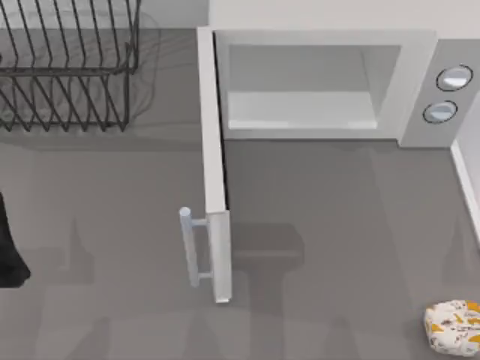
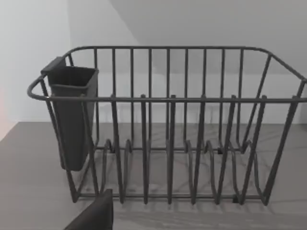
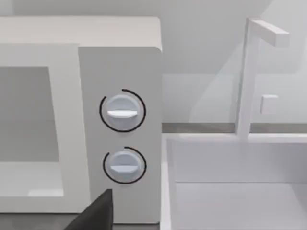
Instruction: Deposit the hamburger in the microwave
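Grey table: hamburger near right, microwave open.

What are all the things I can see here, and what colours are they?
microwave: one, light grey, door swung open, white inside, back right of the table.
dials: two, silver, on the microwave's front.
hamburger: one, cream with orange and brown blotches, front right of the table.
dish rack: one, dark wire, back left, with a dark cup hung on it.
table: one, grey.
left arm: dark, at the table's left edge.
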